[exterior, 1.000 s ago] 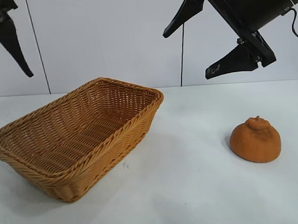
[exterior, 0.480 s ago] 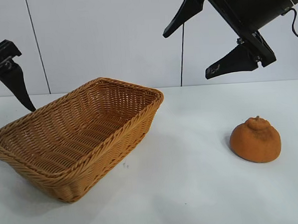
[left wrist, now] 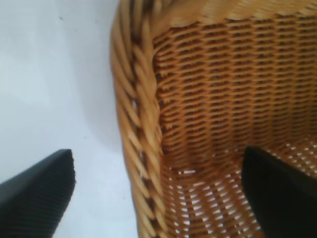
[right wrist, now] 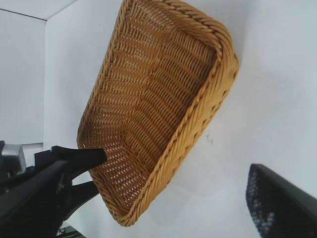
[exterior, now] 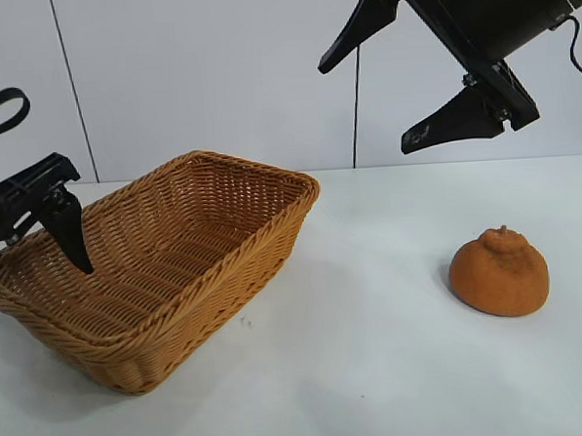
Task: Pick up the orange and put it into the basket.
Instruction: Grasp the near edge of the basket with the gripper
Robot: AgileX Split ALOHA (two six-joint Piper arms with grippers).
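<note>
The orange (exterior: 499, 273) sits on the white table at the right, dome up, untouched. It is out of both wrist views. The wicker basket (exterior: 230, 265) stands at the left and holds nothing. My left gripper (exterior: 37, 309) is open and low at the basket's left end. It straddles the braided rim (left wrist: 136, 124), with one finger inside the basket and the other outside over the table. My right gripper (exterior: 363, 107) is open and empty, high above the table, up and to the left of the orange.
The white table (exterior: 376, 350) lies between the basket and the orange. A pale panelled wall stands behind. The right wrist view shows the basket (right wrist: 198, 119) from above, with the left gripper's fingers (right wrist: 94, 154) at its far corner.
My left gripper has come down from the upper left to the basket's left end, so one finger is now inside the rim. The right arm, orange and basket have not moved.
</note>
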